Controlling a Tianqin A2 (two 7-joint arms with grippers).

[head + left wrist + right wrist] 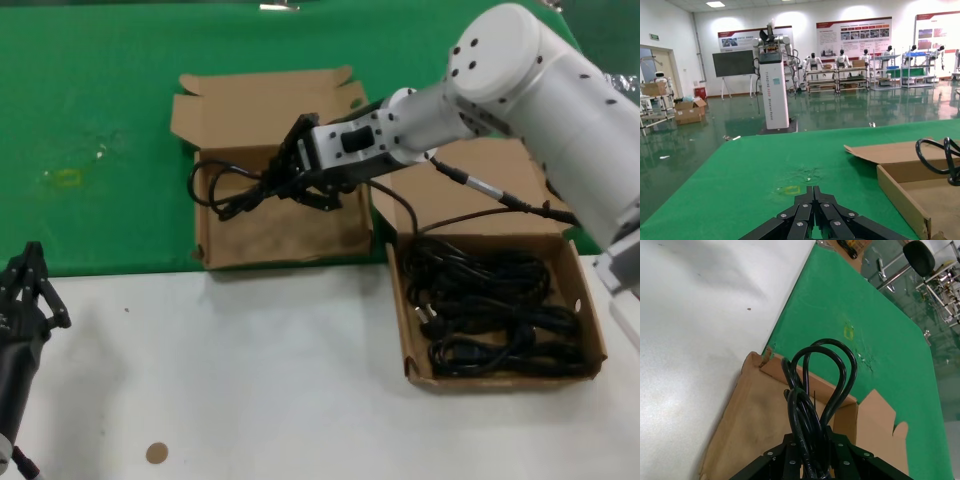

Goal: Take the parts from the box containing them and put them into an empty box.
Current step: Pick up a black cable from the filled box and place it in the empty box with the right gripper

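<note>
Held cord (232,190): we see one black looped bundle clamped in the right gripper (290,180), hanging over the left box (283,240); its loops stick out toward that box's left wall. Whether the cord touches the box floor, we cannot tell.
Held cord, right wrist view: the loops (816,385) rise out from between the dark fingers (790,460); the far end of the bundle inside the jaws is hidden from us.
Right gripper: clenched on the cord, above the middle of the left box; its arm reaches in from the right and covers part of the right box's lid (470,200).
Left box: brown cardboard, lid flap open at the back, lying on the green mat (100,130); its floor shows only bare card around the held bundle.
Right box (590,330): on the white table (250,380), beside the left box, holding a tangle of black cords (490,310); we cannot count them apart.
Left gripper (25,290): parked raised at the table's left edge, partly cut off; in its wrist view the fingers (805,210) lie pressed together, holding nothing.
Left wrist view: the left box's near corner (905,200) and a cord loop (935,160) show at the edge, cut off.
</note>
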